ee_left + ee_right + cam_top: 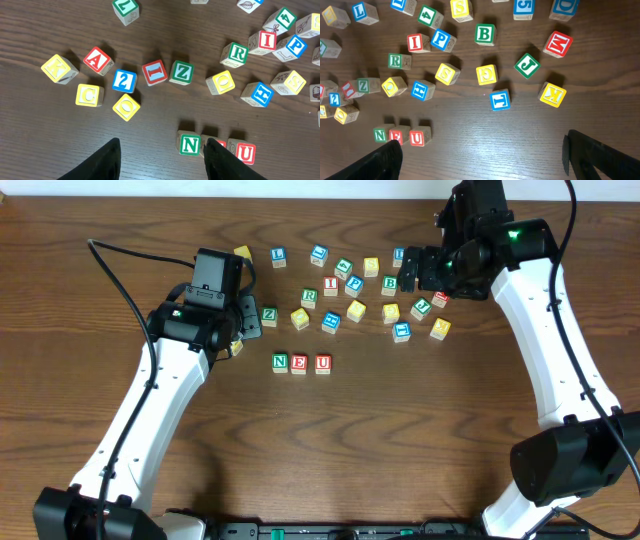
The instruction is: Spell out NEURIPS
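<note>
Left fingers (102, 162) sit lowest in the left wrist view, partly apart, with the green N cube in view between them. One tip covers part of the red E cube (220, 142). N cube (190, 144), E and U cube (246, 152) stand in a tight row, letters up, in front of the pile and clear of it. I read that as the start of the word. Wood past the U is bare, so the row has room to grow. Right fingers (590, 160) are spread wide and empty, hovering over the right side of the pile.

Four letters are not yet placed, all in the pile: green R cube (309, 296), red I cube (330, 285), blue P cube (353, 283) and yellow S cube (447, 73). R looks like the next pick. I and P look to be touching side by side, with R just beside the I, so fingers closing on R risk nudging the I. Yellow cube (222, 82) and blue H cube (260, 94) lie between R and the row. Second red I cube (154, 72) sits against green Z cube (181, 71), nearer the left arm; either I could serve. B cube (483, 34), J cube (527, 65), M cube (557, 43) and K cube (552, 94) are scattered to the right and not needed.
</note>
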